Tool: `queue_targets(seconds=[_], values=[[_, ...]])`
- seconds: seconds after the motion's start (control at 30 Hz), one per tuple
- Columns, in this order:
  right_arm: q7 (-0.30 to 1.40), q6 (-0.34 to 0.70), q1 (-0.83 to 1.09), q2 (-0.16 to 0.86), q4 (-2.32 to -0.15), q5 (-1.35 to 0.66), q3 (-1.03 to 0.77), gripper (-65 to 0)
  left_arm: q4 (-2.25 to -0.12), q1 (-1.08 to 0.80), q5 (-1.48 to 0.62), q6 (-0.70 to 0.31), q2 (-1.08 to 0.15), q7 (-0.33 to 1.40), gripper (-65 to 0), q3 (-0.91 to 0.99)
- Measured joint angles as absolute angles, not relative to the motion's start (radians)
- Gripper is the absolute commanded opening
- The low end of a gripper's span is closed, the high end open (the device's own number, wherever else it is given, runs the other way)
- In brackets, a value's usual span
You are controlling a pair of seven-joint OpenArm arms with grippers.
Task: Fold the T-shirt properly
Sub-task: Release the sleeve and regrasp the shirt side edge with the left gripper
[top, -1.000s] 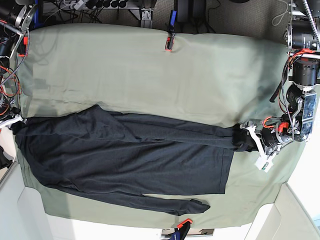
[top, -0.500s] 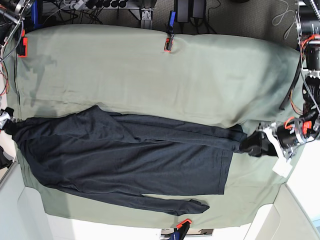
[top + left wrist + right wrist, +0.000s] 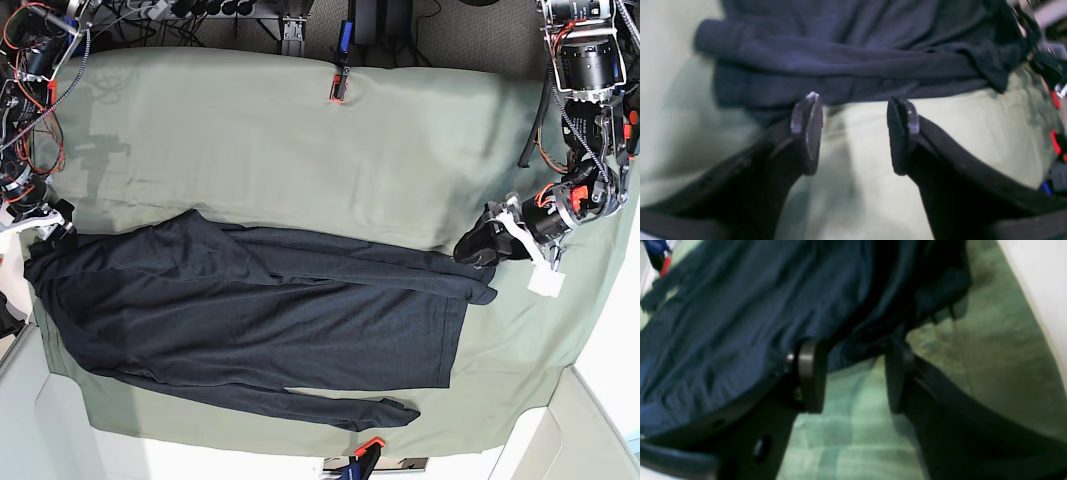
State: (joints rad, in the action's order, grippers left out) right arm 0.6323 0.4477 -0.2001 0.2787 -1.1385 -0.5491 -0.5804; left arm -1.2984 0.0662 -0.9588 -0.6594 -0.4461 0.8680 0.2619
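Observation:
The T-shirt (image 3: 260,310) lies stretched flat across the near half of the sage-green sheet (image 3: 300,160), one long sleeve (image 3: 330,408) trailing along its near side. My left gripper (image 3: 472,247) hovers open just beyond the shirt's right end. In the left wrist view the left gripper (image 3: 856,100) has only sheet between its fingers, with the shirt's folded hem (image 3: 840,73) just past the tips. My right gripper (image 3: 52,226) stands at the shirt's left end. Seen from its wrist, the right gripper (image 3: 851,348) is open, and the T-shirt (image 3: 740,313) drapes right at the tips.
A red clip (image 3: 338,88) pins the sheet at the far edge and an orange one (image 3: 368,446) at the near edge. Cables (image 3: 30,60) and arm hardware crowd the far left corner. A white tag (image 3: 546,282) hangs below the left arm. White table borders frame both near corners.
The right gripper opened and let go of the shirt's left end. The left gripper drew back off the shirt toward the far side, and the stretched sleeve end now lies loose on the sheet.

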Motion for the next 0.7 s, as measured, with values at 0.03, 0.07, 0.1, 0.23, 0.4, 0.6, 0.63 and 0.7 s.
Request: queue_targets(seconds=[0.03, 0.07, 0.1, 0.23, 0.4, 0.6, 0.63, 0.7], values=[[0.621, 0.440, -0.204, 0.273, -1.121, -0.537, -0.583, -36.6, -1.277, 0.065, -0.946, -0.657, -0.440, 0.855, -31.7, 0.264], [0.617, 0.434, -0.214, 0.268, -1.108, -0.533, -0.586, -36.6, -1.259, 0.064, -0.940, -0.653, -0.434, 0.849, -31.7, 0.267], [0.617, 0.430, -0.235, 0.267, -1.087, -0.530, -0.585, -36.6, -1.245, 0.064, -0.936, -0.647, -0.429, 0.844, -31.7, 0.270], [0.583, 0.420, -0.303, 0.260, -1.011, -0.497, -0.584, -36.6, -1.220, 0.067, -0.897, -0.633, -0.405, 0.795, -31.7, 0.274], [0.581, 0.421, -0.328, 0.257, -0.995, -0.487, -0.584, -36.6, -1.166, 0.105, -0.838, -0.609, -0.371, 0.762, -31.6, 0.274], [0.585, 0.422, -0.336, 0.249, -0.995, -0.459, -0.584, -36.6, -0.994, 0.241, -0.786, -0.563, -0.346, 0.694, -31.6, 0.276], [0.584, 0.422, -0.336, 0.249, -0.995, -0.456, -0.584, -36.6, -0.972, 0.262, -0.784, -0.564, -0.344, 0.694, -31.7, 0.276], [0.584, 0.422, -0.336, 0.249, -0.995, -0.456, -0.584, -36.6, -0.942, 0.295, -0.775, -0.560, -0.338, 0.698, -31.6, 0.276]])
